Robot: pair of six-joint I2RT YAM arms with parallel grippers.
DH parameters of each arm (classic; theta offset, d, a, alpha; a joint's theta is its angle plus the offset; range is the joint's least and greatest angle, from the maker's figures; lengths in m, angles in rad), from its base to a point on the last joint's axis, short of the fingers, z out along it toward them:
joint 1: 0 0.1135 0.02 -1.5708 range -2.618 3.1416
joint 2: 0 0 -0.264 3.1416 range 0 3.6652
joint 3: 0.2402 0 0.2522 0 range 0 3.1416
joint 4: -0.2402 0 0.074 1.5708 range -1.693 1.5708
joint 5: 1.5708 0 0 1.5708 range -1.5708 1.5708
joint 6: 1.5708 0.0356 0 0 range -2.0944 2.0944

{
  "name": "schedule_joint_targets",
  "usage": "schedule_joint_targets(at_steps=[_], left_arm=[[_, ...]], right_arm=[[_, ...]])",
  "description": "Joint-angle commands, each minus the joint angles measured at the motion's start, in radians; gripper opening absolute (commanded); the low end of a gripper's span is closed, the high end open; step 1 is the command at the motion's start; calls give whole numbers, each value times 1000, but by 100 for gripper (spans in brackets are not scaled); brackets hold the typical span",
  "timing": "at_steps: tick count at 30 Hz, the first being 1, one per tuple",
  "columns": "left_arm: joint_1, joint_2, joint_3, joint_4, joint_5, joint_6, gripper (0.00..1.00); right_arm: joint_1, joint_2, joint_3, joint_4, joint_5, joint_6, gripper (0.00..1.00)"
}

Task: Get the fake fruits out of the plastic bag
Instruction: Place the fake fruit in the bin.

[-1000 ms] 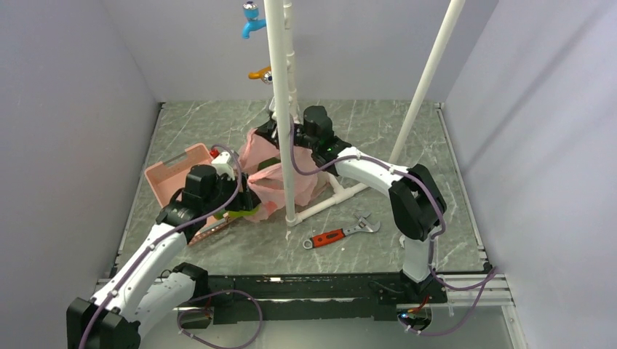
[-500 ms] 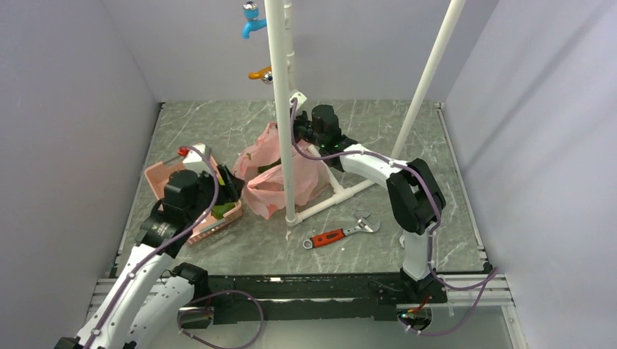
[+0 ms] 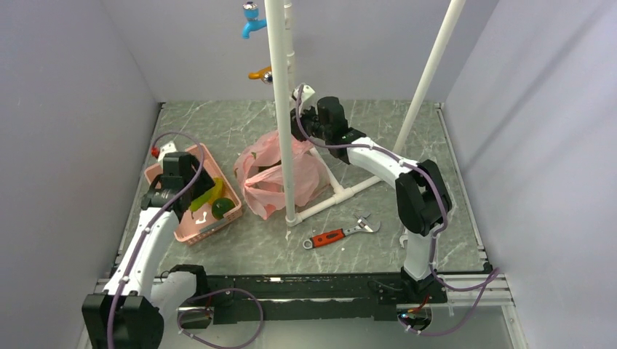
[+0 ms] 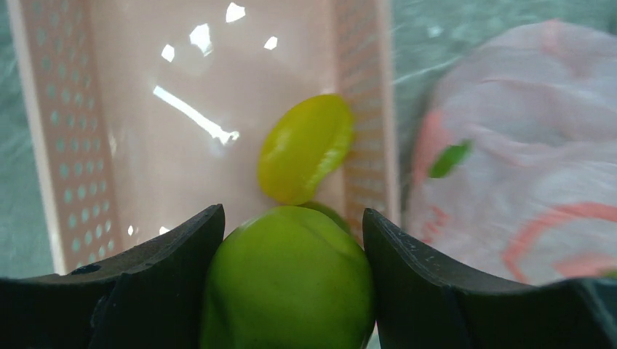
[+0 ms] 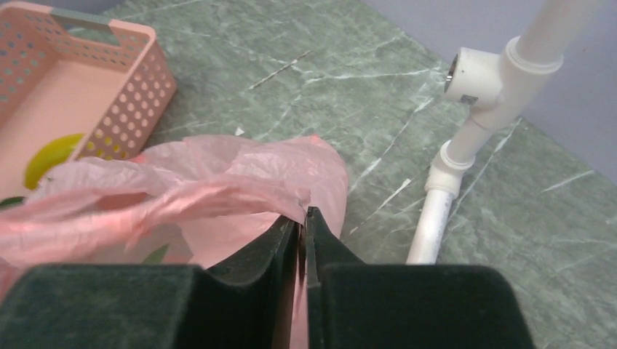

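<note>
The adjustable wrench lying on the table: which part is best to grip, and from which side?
Probably the orange handle of the wrench, from straight above, closing across its narrow width. It lies flat on the table, so the sides offer no way under it, and the handle is straighter and more even than the metal head.

The left arm (image 3: pixel 149 243) and right arm (image 3: pixel 375 166) have white tubular links joined by bulky black joint housings. Thin purple cables (image 3: pixel 178 134) loop alongside. The fingers (image 4: pixel 164 280) are matte black and tapered.
</note>
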Motion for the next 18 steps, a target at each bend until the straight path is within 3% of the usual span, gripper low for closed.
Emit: schedule_joint_targets(at_steps=[1,5,8,12,14,18], left_arm=[[101,-14,-79,71,18,-118,9],[167,23,-97,100,72,-125,21],[188,29,-97,102,112,-101,55],[190,3,-85,85,176,-62,90],[191,-19,-84,82,215,-45,98],[190,-63,-76,68,280,-13,99]], right_arm=[[3,-66,131,-181,-35,78,19],[3,-61,195,-273,-62,133,26],[2,-52,249,-360,-58,182,46],[2,-98,254,-450,15,251,80],[3,-144,223,-464,22,282,98],[-4,-219,207,-548,32,363,100]])
